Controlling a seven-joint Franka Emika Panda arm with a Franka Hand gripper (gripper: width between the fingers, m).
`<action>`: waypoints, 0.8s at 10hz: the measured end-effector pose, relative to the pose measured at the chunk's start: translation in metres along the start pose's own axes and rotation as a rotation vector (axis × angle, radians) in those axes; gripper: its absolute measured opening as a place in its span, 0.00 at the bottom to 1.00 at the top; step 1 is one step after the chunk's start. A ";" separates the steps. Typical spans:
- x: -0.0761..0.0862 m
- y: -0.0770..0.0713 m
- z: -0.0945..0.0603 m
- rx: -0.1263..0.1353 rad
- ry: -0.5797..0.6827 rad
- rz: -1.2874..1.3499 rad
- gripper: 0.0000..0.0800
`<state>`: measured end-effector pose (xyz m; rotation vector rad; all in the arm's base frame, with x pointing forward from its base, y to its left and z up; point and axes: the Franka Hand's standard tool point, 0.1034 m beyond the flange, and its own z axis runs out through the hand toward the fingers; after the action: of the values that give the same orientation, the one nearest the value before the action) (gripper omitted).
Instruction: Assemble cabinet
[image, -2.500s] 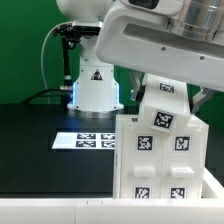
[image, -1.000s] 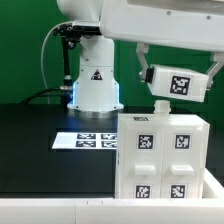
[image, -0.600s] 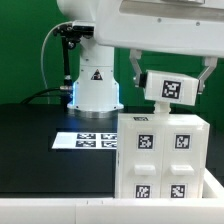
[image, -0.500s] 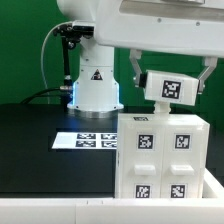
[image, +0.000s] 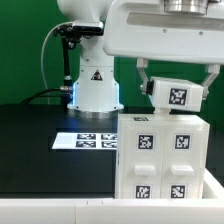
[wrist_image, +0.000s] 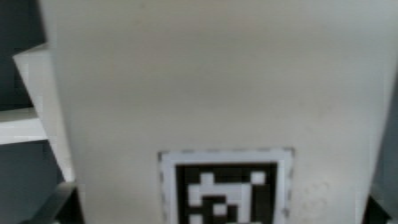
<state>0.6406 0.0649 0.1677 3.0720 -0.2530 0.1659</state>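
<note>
The cabinet's compartmented white box (image: 163, 155) stands at the exterior view's right, its front carrying several black-and-white tags. Just above its top edge hangs a white tagged cabinet piece (image: 180, 97), lying level and clear of the table. My gripper (image: 177, 90) is shut on it, with one finger on each end of the piece. In the wrist view the same white piece (wrist_image: 214, 90) fills nearly the whole picture, its tag (wrist_image: 222, 190) close to the jaws. I cannot tell whether the piece touches the box.
The marker board (image: 85, 140) lies flat on the black table to the left of the box in the exterior view. Behind it stands the white robot base (image: 95, 85) with its triangle mark. A green wall closes the back.
The held piece has come up from a tilt lower down to just over the box top and shifted slightly to the exterior view's right. The grip has not changed.
</note>
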 end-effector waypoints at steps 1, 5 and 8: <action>0.000 0.000 0.000 0.000 -0.001 0.000 0.70; 0.000 0.009 0.001 -0.004 0.002 -0.003 0.70; 0.000 0.010 0.009 -0.002 0.026 -0.001 0.70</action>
<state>0.6398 0.0549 0.1591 3.0654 -0.2495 0.2053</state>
